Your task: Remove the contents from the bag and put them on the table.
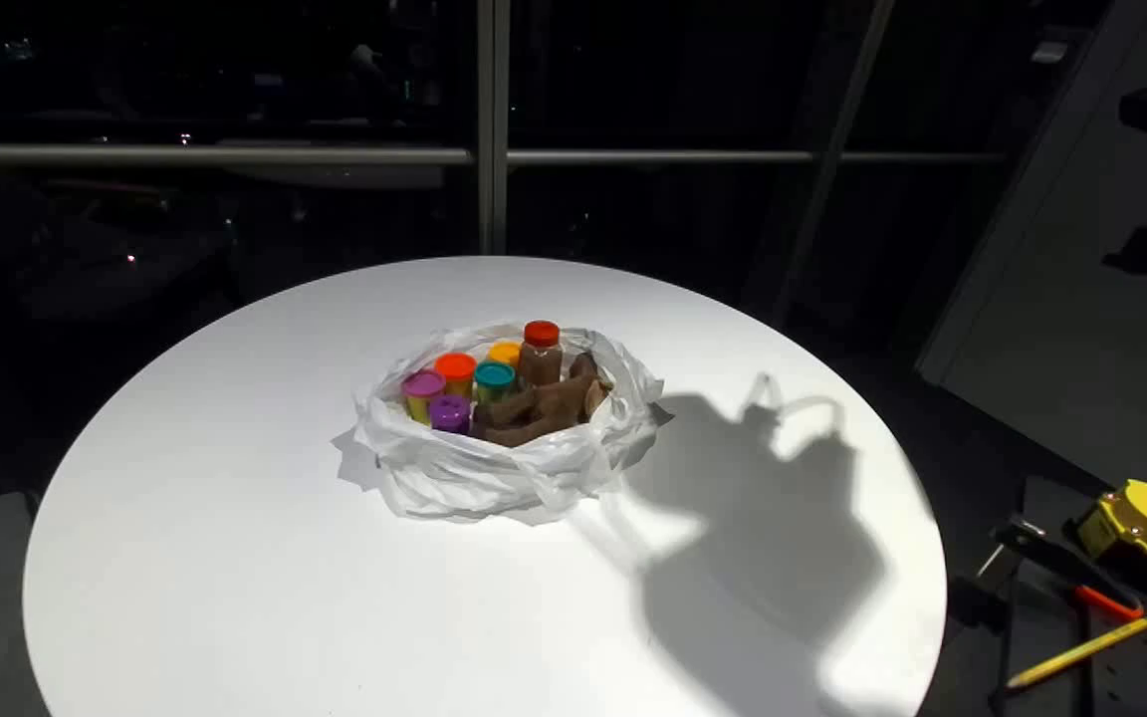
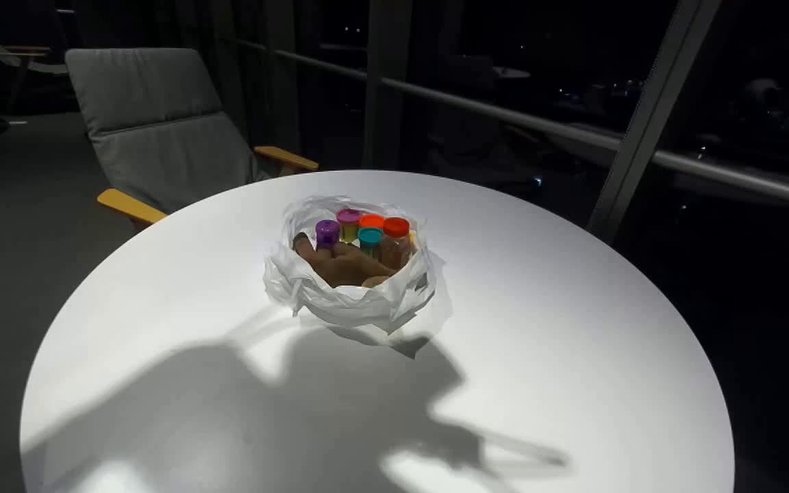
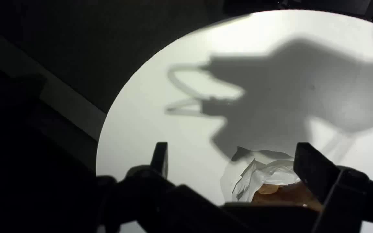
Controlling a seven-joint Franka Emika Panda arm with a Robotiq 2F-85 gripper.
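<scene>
On the round white table (image 1: 235, 578) sits the crumpled white bag (image 1: 494, 478), its mouth spread wide. Inside it lie the brown toy animal (image 1: 544, 410), a brown bottle (image 1: 540, 366) with a red cap, and cups with purple (image 1: 450, 414), pink (image 1: 423, 384), orange (image 1: 455, 366), teal (image 1: 494, 376) and yellow (image 1: 505, 354) lids. In an exterior view the yellow cup is mostly behind the bottle (image 2: 395, 252). My gripper (image 3: 232, 145) is open above the table, nothing between its fingers; it hides most of the bag and toy (image 3: 290, 194) below. The second exterior view does not show it.
The arm casts a broad shadow (image 1: 753, 538) beside the bag. A grey chair (image 2: 155, 130) with wooden armrests stands close to the table's edge. Off the table, a yellow box (image 1: 1146, 523) with a red button and a yellow pencil (image 1: 1081, 653) rest on a dark surface.
</scene>
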